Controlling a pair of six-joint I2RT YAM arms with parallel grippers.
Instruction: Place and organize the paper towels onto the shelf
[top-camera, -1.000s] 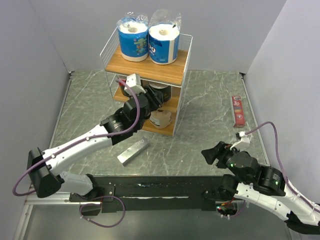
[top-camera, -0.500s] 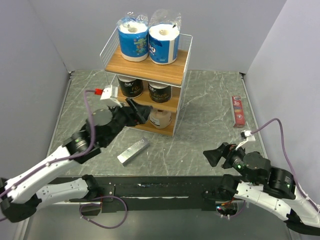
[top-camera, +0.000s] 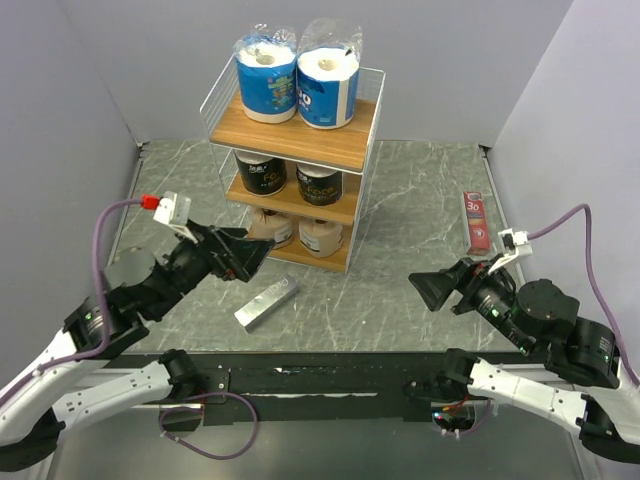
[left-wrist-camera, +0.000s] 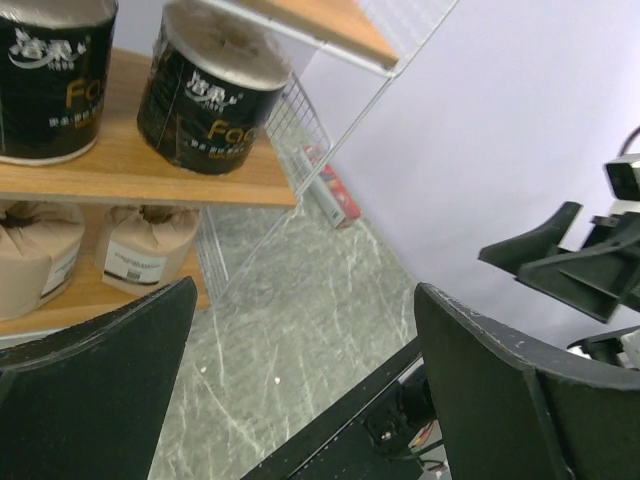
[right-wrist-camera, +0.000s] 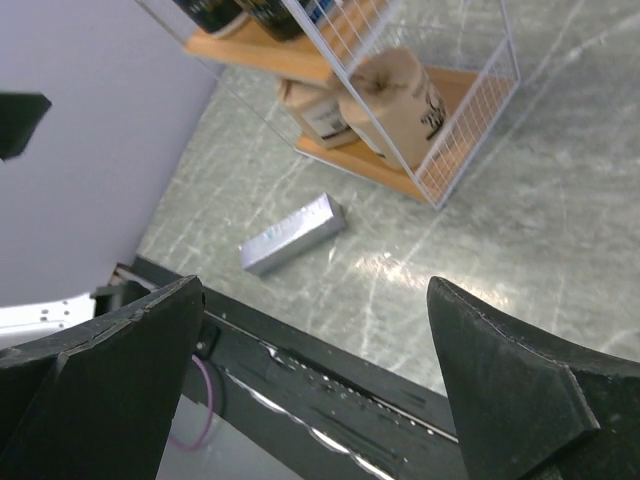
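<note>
Brown rolls (top-camera: 322, 237) sit at shelf (top-camera: 340, 146) front; left hand (top-camera: 256, 258), right hand (top-camera: 424, 290) both released, empty. Careless left swing could clip shelf, topple rolls.

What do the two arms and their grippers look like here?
The left arm and right arm have white links and black joints. The left gripper and right gripper have matte black wedge-shaped fingers. A purple cable runs to each wrist; the left one's plug is red.

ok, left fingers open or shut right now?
Open. On the left gripper the fingers stand wide apart, nothing between them, clear of the shelf.
</note>
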